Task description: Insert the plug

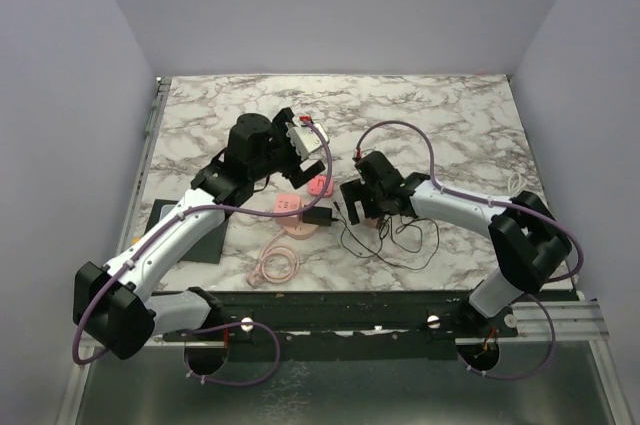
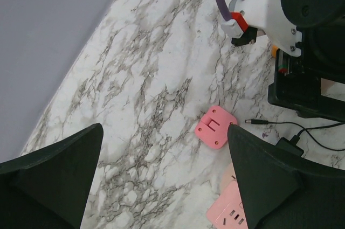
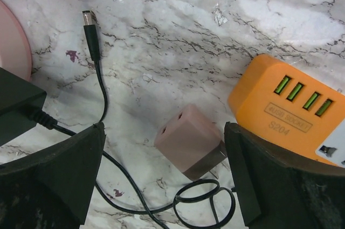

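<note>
Loose plug [image 3: 188,141] on a cluttered table [image 3: 215,35]
Black cable [image 3: 93,43] loops beside it; the right tool [image 3: 163,132] hangs over it, fingers apart, orange socket block [image 3: 280,110] just beside. Farther, the left tool [image 2: 164,148] gapes empty above a pink plate [image 2: 215,126].

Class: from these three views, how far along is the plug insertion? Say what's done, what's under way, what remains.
Done: nothing inserted; the cable plug lies loose on the table. Under way: the right pincer is open astride the pink adapter, not gripping; the left pincer is open, empty. Remaining: grasp, align, insert, probably at the orange socket block.
</note>
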Available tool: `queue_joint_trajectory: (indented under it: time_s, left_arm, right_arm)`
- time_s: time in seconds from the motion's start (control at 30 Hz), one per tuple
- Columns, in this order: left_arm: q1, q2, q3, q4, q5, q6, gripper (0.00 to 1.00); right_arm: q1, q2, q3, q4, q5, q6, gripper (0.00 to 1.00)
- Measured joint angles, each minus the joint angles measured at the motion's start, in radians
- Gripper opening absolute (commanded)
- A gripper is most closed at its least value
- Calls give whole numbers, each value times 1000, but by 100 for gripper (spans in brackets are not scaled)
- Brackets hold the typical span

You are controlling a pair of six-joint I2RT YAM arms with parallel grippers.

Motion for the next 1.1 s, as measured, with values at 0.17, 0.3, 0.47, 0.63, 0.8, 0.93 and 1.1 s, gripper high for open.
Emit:
queue_joint_trajectory:
  time_s: [0.17, 0.3, 0.47, 0.63, 0.8, 0.93, 1.1]
  left_arm:
    - [0, 7, 13, 3, 3, -14, 99]
    - [0, 7, 14, 5, 5, -14, 99]
    - [1, 7, 14, 6, 13, -14, 99]
    - [1, 7, 14, 8, 25, -14, 99]
    - [1, 4, 11, 9, 32, -15, 99]
    - [1, -7, 0, 10, 33, -17, 99]
    - [1, -22, -26, 11, 34, -45, 99]
  right_arm:
    - [0, 20, -21, 15, -13, -11, 93]
    - [0, 18, -66, 21, -30, -11, 90]
    - [0, -14, -95, 21, -49, -7, 88]
    - [0, -21, -99, 20, -49, 2, 83]
    - [0, -6, -80, 16, -38, 2, 64]
    - [0, 16, -58, 11, -11, 3, 54]
    - [0, 19, -42, -4, 12, 3, 46]
